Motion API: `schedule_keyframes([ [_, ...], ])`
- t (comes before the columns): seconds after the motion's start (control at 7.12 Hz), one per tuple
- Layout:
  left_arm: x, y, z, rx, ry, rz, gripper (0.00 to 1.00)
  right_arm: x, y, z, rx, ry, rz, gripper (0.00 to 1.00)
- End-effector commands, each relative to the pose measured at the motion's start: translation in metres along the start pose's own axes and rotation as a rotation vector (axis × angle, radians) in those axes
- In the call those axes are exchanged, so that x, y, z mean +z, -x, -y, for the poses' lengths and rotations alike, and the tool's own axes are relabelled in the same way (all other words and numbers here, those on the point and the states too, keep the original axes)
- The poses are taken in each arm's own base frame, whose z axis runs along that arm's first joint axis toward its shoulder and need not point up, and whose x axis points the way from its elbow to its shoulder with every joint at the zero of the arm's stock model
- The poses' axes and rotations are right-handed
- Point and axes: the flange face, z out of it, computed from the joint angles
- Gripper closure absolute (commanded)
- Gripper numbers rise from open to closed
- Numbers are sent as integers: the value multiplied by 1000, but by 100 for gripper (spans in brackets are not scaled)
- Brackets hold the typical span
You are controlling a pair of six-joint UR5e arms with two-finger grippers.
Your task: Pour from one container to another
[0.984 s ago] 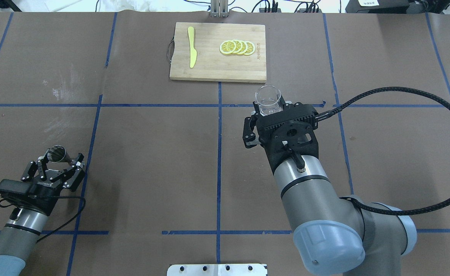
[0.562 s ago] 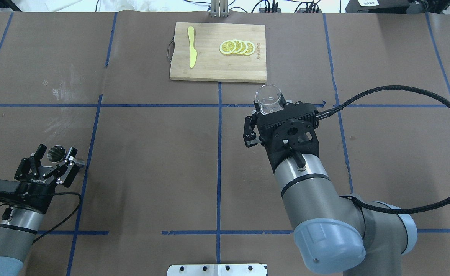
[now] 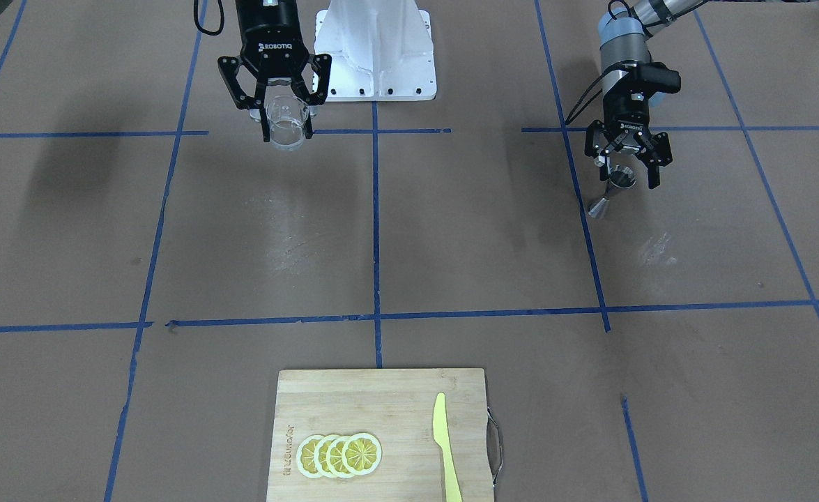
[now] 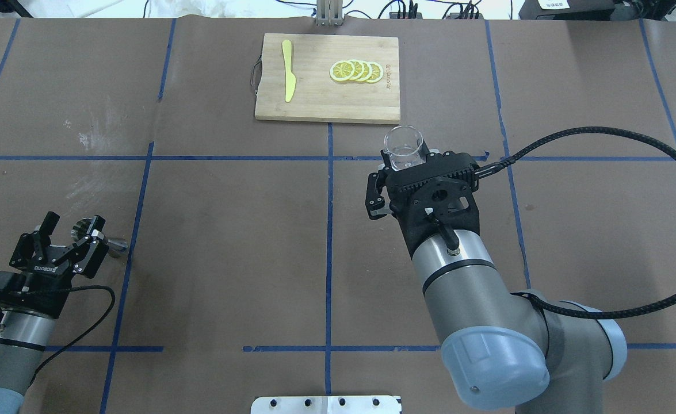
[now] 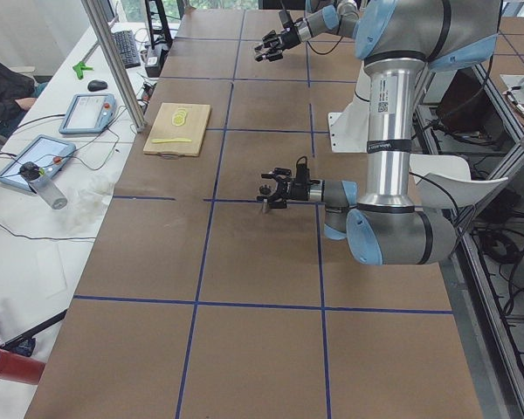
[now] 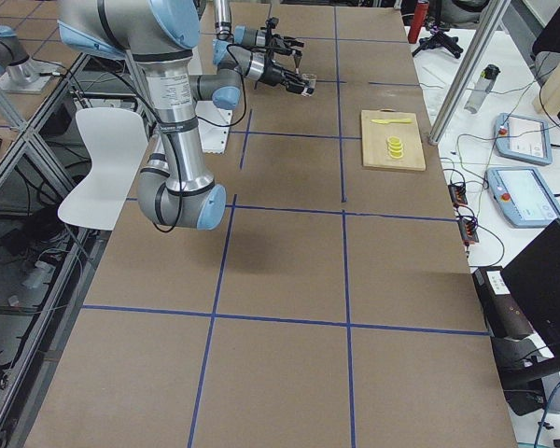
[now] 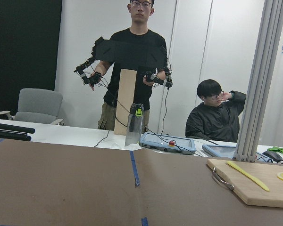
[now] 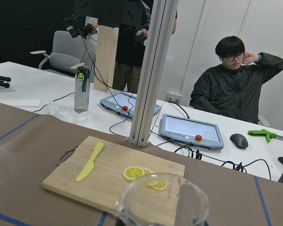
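Note:
A small metal jigger (image 4: 83, 230) (image 3: 613, 189) stands upright on the brown table at the near left. My left gripper (image 4: 72, 225) (image 3: 626, 174) is open, its fingertips on either side of the jigger's top cup and apart from it. A clear glass beaker (image 4: 403, 149) (image 3: 287, 125) is held upright off the table right of centre, with my right gripper (image 3: 287, 131) shut on it. The beaker's rim (image 8: 162, 203) fills the bottom of the right wrist view. The left wrist view shows neither the jigger nor any fingers.
A wooden cutting board (image 4: 326, 106) (image 3: 388, 397) lies at the far middle with lemon slices (image 4: 356, 71) and a yellow knife (image 4: 287, 77) on it. A black cable (image 4: 631, 138) loops beside the right arm. People (image 7: 137, 66) are beyond the table's far edge.
My left gripper has lifted up, away from the jigger, which stays standing in place. The right arm with the beaker has hardly moved.

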Motion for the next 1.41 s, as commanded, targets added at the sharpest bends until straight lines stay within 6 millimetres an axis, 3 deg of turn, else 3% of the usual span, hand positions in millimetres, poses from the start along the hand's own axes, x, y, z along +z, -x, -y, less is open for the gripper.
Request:
schedule_keyframes([
  [0.0,-4,8,16,94,-28,-70,0,0,0,0,0,0,1,100],
  [0.14,-4,3,18,109,-22,-91,0,0,0,0,0,0,-1,100],
  [0.28,-4,-15,34,80,-18,-147,0,0,0,0,1,-1,0,100],
  [0.56,6,-7,58,85,-19,-219,0,1,-1,1,0,-2,-3,100],
  [0.7,11,25,70,158,11,-284,0,1,-1,1,0,-2,-3,100],
  [0.98,27,111,113,383,93,-443,0,1,-1,0,0,-2,-4,100],
  [1.26,47,165,122,565,159,-417,0,2,-1,-1,-2,-1,-5,100],
])
